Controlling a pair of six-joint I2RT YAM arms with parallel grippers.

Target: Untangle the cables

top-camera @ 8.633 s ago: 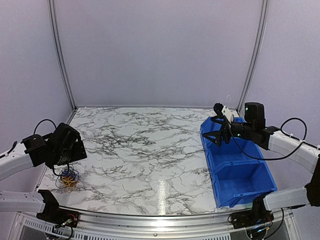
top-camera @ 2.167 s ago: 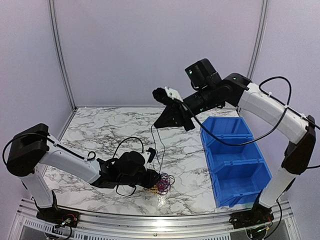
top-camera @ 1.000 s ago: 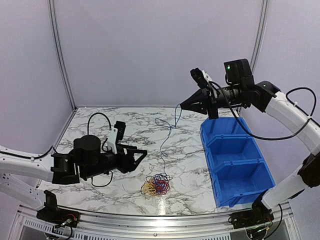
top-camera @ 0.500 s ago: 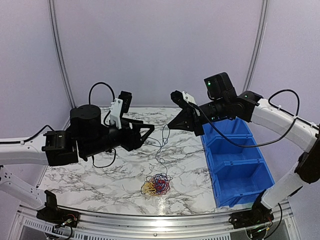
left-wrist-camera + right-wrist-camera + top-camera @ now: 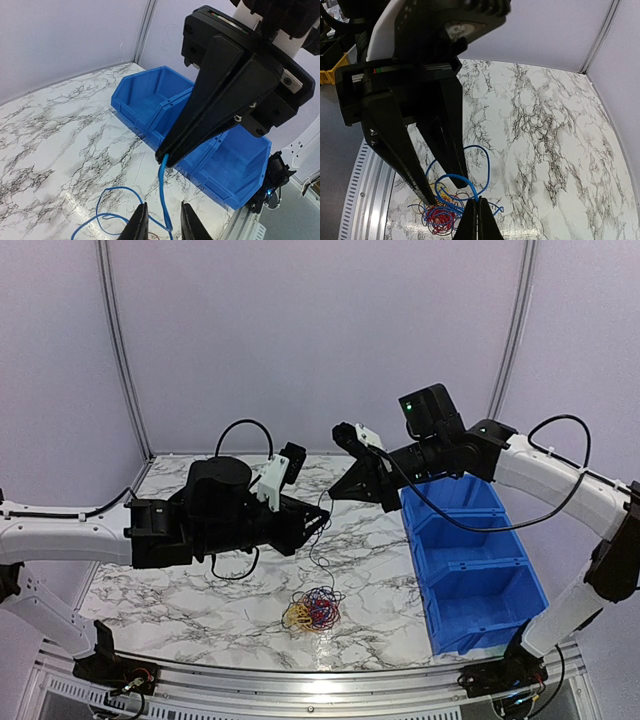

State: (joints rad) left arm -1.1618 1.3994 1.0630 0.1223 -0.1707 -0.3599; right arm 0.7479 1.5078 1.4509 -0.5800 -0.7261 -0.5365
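Facing tip-to-tip, right hand [image 5: 332,494] pinching blue cable [image 5: 161,181], left hand [image 5: 163,207] straddling it

The cables [image 5: 312,611] are blue, red and yellow, the table [image 5: 375,570] black-veined white marble, the bins [image 5: 482,592] blue.

walls [image 5: 320,340]: plain pale lilac panels, back and both sides | corner posts [image 5: 118,340]: silver metal, two seen | worktop [image 5: 180,610]: white marble pattern, dark veins, glossy | rail [image 5: 300,680]: ribbed aluminium fitted along near edge | light: even, diffuse
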